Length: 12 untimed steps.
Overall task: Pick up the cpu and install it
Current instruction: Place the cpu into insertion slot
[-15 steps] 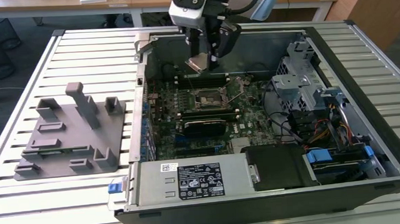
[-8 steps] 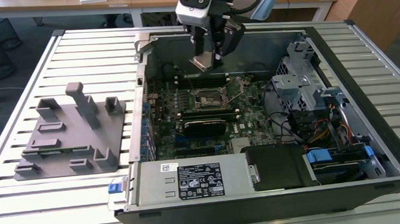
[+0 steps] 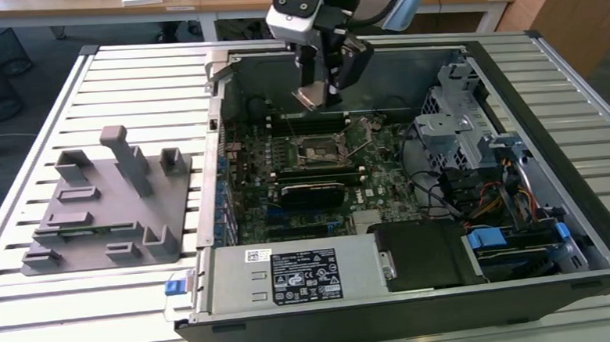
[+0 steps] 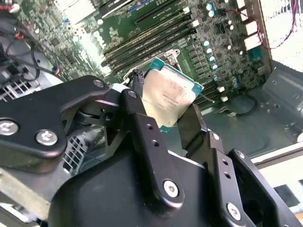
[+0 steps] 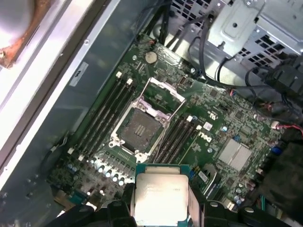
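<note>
We see the gripper (image 3: 318, 92) pinching the cpu (image 3: 310, 100) by two opposite edges, tilted in mid-air inside the case (image 3: 517, 230), with the open socket (image 3: 316, 148) lying below it, clearly apart.

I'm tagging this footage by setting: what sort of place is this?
Probably a robotics lab or test workshop: an open computer case lies on a slatted metal table beside a grey plastic fixture, office desks stand behind, and the end effector holds the cpu above the motherboard.
</note>
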Each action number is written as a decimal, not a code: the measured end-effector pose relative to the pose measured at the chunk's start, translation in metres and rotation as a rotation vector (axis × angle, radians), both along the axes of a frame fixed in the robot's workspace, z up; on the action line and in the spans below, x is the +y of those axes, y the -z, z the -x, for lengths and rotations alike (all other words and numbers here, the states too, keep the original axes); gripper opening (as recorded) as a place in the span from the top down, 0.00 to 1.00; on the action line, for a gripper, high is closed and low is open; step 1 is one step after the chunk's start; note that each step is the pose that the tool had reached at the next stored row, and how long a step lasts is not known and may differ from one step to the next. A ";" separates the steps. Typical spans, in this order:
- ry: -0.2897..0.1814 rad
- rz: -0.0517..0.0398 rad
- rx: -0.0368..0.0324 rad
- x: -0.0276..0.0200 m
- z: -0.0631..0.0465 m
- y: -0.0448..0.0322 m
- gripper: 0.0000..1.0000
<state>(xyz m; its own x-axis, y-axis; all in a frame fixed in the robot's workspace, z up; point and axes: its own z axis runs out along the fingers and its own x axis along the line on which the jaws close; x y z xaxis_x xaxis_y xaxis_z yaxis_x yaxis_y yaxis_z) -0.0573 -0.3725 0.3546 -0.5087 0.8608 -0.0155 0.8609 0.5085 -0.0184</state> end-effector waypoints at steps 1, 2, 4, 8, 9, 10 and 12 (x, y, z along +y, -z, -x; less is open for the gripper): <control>0.017 0.0001 0.0000 0.0000 0.000 0.0009 0.46; 0.035 0.0000 0.0000 0.0000 0.000 0.0018 0.46; 0.070 0.0000 0.0000 0.0000 0.000 0.0035 0.46; 0.141 0.0000 0.0000 0.0000 0.000 0.0071 0.46; 0.158 0.0000 0.0000 0.0000 0.000 0.0079 0.46; 0.175 0.0000 0.0000 0.0000 0.000 0.0087 0.46; 0.209 0.0000 0.0000 0.0000 0.000 0.0103 0.46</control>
<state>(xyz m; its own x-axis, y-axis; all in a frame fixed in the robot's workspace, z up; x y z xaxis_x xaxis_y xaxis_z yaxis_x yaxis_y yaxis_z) -0.0573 -0.3725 0.3443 -0.3188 0.9477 -0.0155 0.9477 0.3185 -0.0184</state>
